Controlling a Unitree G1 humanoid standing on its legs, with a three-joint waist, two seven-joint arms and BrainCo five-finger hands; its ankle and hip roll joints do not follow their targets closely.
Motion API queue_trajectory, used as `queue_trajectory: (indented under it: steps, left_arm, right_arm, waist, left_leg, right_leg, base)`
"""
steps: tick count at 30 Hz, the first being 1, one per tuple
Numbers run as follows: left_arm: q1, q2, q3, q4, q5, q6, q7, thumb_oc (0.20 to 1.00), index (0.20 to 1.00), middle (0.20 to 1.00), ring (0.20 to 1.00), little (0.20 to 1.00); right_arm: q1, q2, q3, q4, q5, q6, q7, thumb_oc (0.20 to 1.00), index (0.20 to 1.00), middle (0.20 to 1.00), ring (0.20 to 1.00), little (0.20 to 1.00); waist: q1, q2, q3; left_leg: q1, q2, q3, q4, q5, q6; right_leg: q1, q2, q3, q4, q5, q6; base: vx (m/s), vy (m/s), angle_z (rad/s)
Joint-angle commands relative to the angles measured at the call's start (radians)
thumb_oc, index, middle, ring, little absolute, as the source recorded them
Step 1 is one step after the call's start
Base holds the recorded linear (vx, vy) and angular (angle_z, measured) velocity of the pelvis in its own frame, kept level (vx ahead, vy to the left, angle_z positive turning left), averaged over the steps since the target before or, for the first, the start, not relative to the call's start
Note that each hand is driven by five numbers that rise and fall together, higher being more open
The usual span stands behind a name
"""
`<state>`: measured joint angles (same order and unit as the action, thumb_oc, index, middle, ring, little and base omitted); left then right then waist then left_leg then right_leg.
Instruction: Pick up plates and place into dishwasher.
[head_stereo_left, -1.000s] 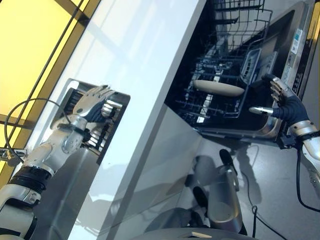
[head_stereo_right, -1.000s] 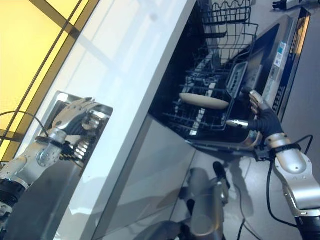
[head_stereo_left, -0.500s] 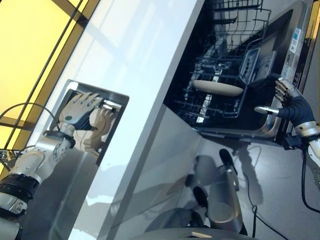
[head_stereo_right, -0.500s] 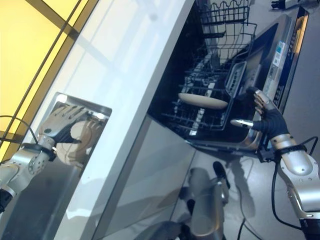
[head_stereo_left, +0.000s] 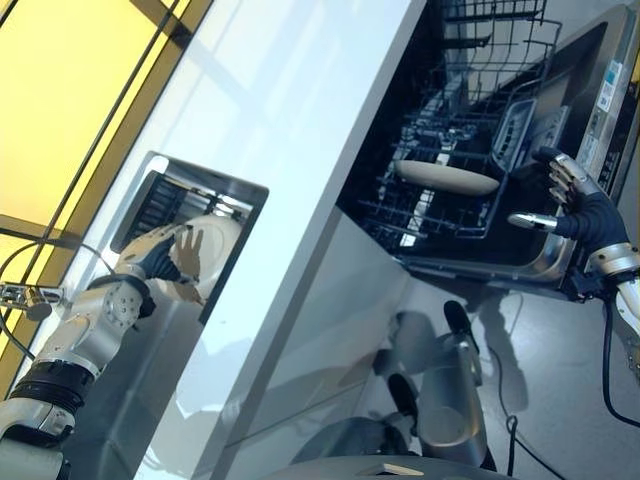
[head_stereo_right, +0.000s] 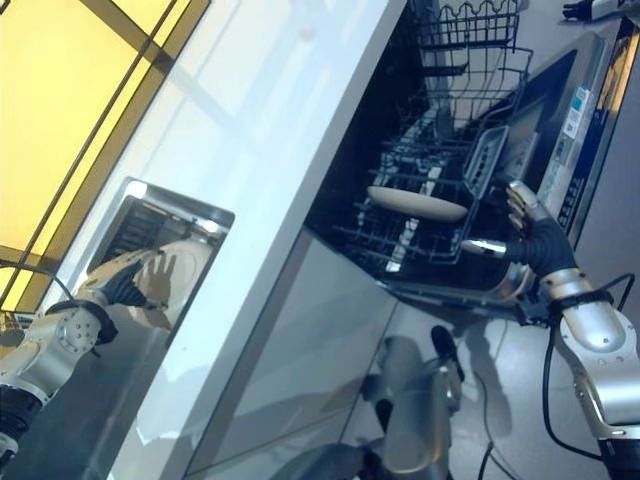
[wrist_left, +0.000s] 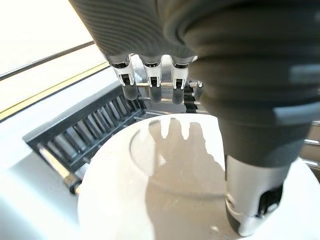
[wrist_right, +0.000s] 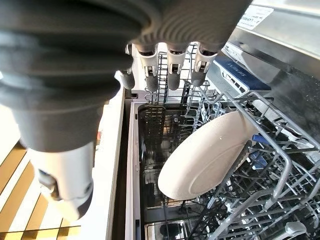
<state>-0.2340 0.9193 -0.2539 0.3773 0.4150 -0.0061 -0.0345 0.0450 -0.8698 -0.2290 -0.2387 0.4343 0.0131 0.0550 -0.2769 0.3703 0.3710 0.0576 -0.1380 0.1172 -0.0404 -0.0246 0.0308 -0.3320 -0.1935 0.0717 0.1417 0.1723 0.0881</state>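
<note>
The left hand was down in the sink set into the white counter, its palm over a white plate that lay in the sink beside a dark ribbed drain rack. In the left wrist view the fingers reached out straight, side by side, over the far rim of the plate, and the thumb pointed down at the near part of it; whether any of them touched the plate could not be told, and nothing was curled round it. To the right of the counter the dishwasher stood open with its door let down and its lower rack drawn out over the door. A second plate, cream in colour, stood on edge between the wires of that rack, tilted a little. An upper wire basket showed above and behind it. The right hand hung by the outer end of the rack, near the door's edge, fingers relaxed and slightly spread, the thumb held out apart towards the rack, holding nothing and apart from the cream plate.
</note>
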Motion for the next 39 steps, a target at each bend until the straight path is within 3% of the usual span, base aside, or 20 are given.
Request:
queue_trajectory:
  steps: [1, 9, 14, 18, 22, 34, 39]
  left_arm:
    - [0.043, 0.006, 0.064, 0.055, -0.046, 0.015, -0.026, 1.000, 1.000, 1.000, 1.000, 1.000]
    - [0.046, -0.007, 0.047, 0.044, -0.124, -0.011, -0.154, 1.000, 1.000, 1.000, 1.000, 1.000]
    - [0.035, -0.024, 0.048, 0.045, -0.286, 0.011, -0.199, 1.000, 1.000, 1.000, 1.000, 1.000]
    - [0.059, -0.037, 0.071, 0.004, -0.275, 0.021, -0.254, 1.000, 1.000, 1.000, 1.000, 1.000]
    - [0.061, -0.025, 0.063, -0.016, -0.192, 0.037, -0.234, 1.000, 1.000, 1.000, 1.000, 1.000]
    - [0.054, -0.017, 0.034, -0.019, -0.151, 0.035, -0.257, 1.000, 1.000, 1.000, 1.000, 1.000]
    - [0.051, -0.013, 0.007, -0.023, -0.011, 0.048, -0.206, 1.000, 1.000, 1.000, 1.000, 1.000]
  right_arm:
    - [0.039, -0.028, -0.062, -0.120, 0.005, -0.045, 0.010, 1.000, 1.000, 1.000, 1.000, 1.000]
    - [0.049, -0.022, -0.068, -0.113, -0.002, -0.061, 0.021, 1.000, 1.000, 1.000, 1.000, 1.000]
    - [0.054, -0.020, -0.062, -0.107, -0.008, -0.060, 0.021, 1.000, 1.000, 1.000, 1.000, 1.000]
    - [0.082, -0.014, -0.078, -0.098, -0.011, -0.074, 0.038, 1.000, 1.000, 1.000, 1.000, 1.000]
    - [0.088, -0.019, -0.082, -0.093, -0.009, -0.067, 0.046, 1.000, 1.000, 1.000, 1.000, 1.000]
    - [0.075, -0.045, -0.095, -0.094, 0.002, -0.061, 0.030, 1.000, 1.000, 1.000, 1.000, 1.000]
    - [0.073, -0.053, -0.099, -0.086, 0.001, -0.064, 0.034, 1.000, 1.000, 1.000, 1.000, 1.000]
  waist:
    - [0.025, -0.002, -0.040]
    - [0.022, 0.002, -0.038]
    - [0.019, 0.005, -0.048]
    - [0.022, 0.011, -0.056]
    - [0.022, 0.015, -0.058]
    - [0.019, 0.012, -0.027]
    - [0.015, 0.018, -0.014]
  left_leg:
    - [-0.092, -0.055, -0.033, 0.117, 0.005, -0.016]
    - [-0.085, -0.059, -0.032, 0.112, 0.005, -0.013]
    - [-0.070, -0.064, -0.033, 0.111, -0.002, -0.009]
    - [-0.055, -0.068, -0.039, 0.112, -0.006, -0.007]
    - [-0.052, -0.071, -0.047, 0.113, -0.005, -0.006]
    - [-0.085, -0.072, -0.043, 0.125, 0.000, -0.005]
    - [-0.094, -0.073, -0.039, 0.127, 0.003, -0.008]
  right_leg:
    - [0.018, 0.037, 0.035, 0.012, -0.079, 0.042]
    - [0.015, 0.039, 0.035, 0.014, -0.076, 0.042]
    - [0.030, 0.039, 0.036, 0.010, -0.077, 0.045]
    - [0.042, 0.035, 0.032, 0.013, -0.080, 0.047]
    - [0.046, 0.033, 0.034, 0.019, -0.082, 0.048]
    - [-0.017, 0.044, 0.048, 0.055, -0.078, 0.044]
    - [-0.034, 0.044, 0.050, 0.063, -0.077, 0.043]
  base:
    - [0.00, 0.000, 0.00]
    - [0.00, 0.000, 0.00]
    - [0.03, 0.005, 0.01]
    - [0.05, 0.021, 0.03]
    - [0.03, 0.016, 0.01]
    - [-0.01, 0.000, -0.01]
    - [0.00, 0.000, 0.00]
